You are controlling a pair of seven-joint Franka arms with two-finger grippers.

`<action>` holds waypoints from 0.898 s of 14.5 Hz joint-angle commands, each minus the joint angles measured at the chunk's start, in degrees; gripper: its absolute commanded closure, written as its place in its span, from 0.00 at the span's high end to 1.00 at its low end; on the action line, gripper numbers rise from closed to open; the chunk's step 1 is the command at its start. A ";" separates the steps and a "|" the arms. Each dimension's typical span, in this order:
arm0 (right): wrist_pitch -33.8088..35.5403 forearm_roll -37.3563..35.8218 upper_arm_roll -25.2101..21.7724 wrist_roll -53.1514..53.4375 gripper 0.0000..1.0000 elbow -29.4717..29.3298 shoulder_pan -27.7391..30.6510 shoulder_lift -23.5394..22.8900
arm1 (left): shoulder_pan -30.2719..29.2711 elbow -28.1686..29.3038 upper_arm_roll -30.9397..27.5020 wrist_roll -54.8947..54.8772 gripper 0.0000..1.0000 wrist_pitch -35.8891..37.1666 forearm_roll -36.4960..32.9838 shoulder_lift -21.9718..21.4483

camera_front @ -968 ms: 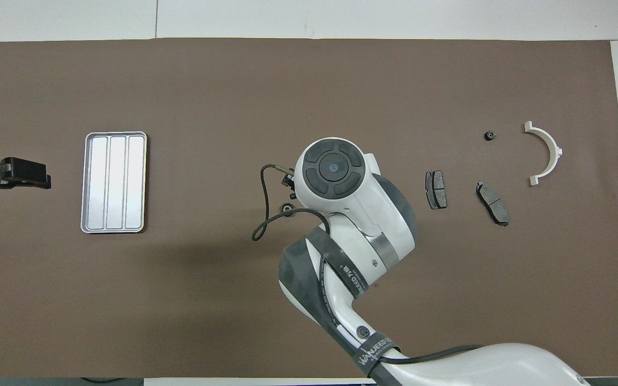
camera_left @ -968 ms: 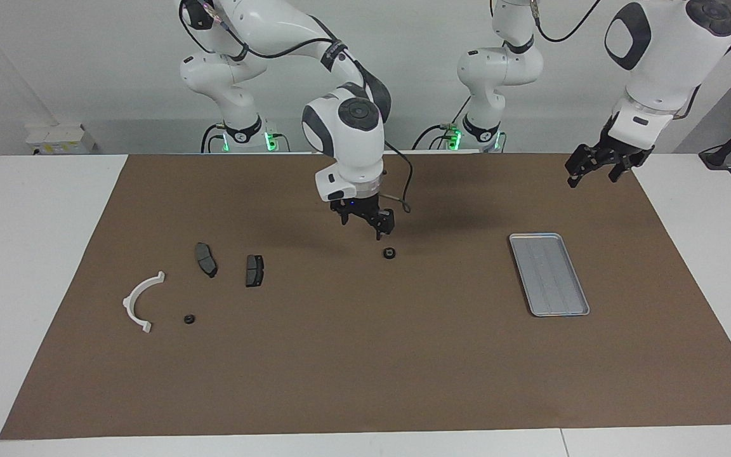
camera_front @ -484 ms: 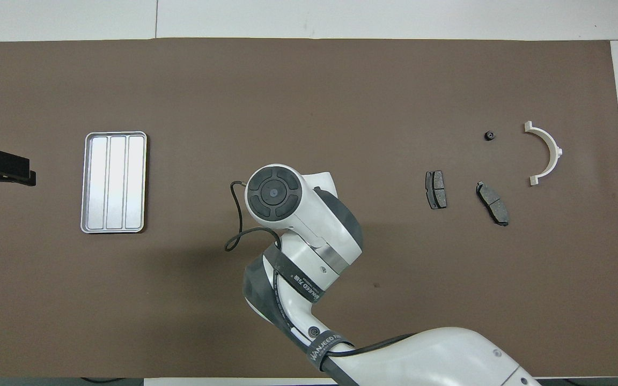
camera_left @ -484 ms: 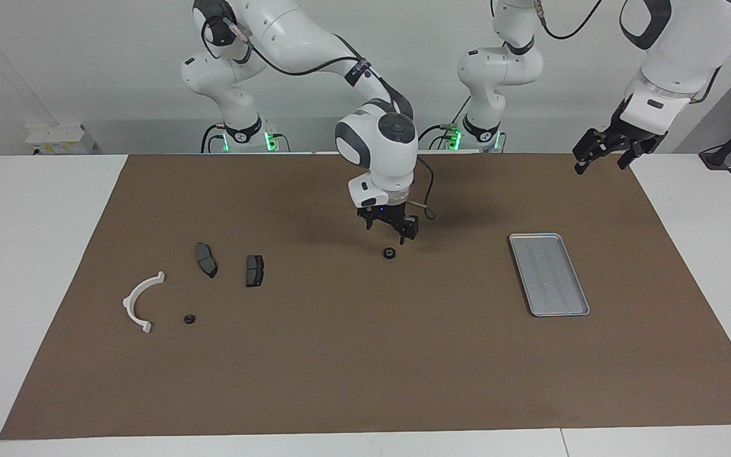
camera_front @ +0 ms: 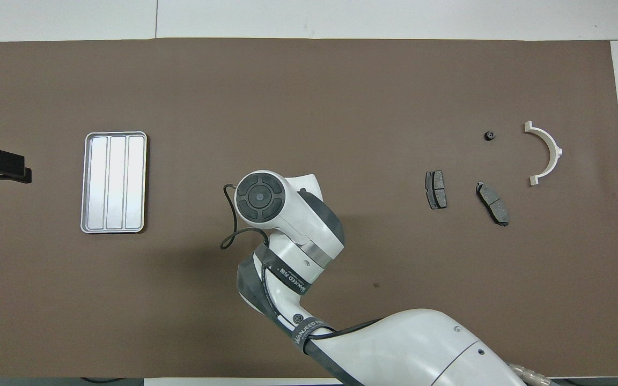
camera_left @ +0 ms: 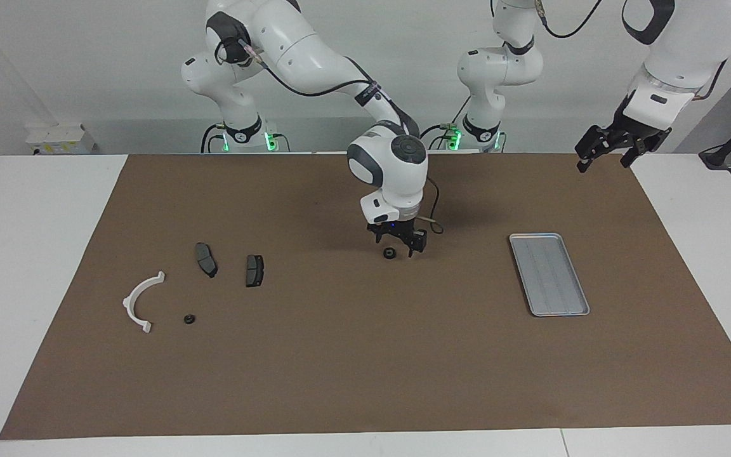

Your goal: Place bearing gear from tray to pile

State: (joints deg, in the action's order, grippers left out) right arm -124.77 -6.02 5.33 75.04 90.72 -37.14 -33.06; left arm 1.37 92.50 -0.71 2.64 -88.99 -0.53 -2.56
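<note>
Open jaws of the right gripper (camera_left: 396, 244) straddle a small black gear (camera_left: 389, 253) mid-mat, between tray (camera_left: 549, 273) and brake pads (camera_left: 254, 270). Left gripper (camera_left: 606, 147) waits raised, jaws parted.

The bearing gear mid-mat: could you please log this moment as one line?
right claw: open, low around bearing gear | left claw: waiting, raised at mat edge | tray: empty
</note>
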 commanded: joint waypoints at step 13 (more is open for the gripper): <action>-3.11 -1.45 -0.05 1.25 0.87 3.76 0.58 0.37 | 0.30 -1.10 0.01 -3.26 1.00 4.52 0.35 1.06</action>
State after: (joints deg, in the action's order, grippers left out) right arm -126.25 -6.40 4.91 75.04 92.91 -37.04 -33.48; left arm 1.37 92.50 -0.50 0.18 -86.06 -0.53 -1.68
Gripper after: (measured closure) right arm 0.075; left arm 0.000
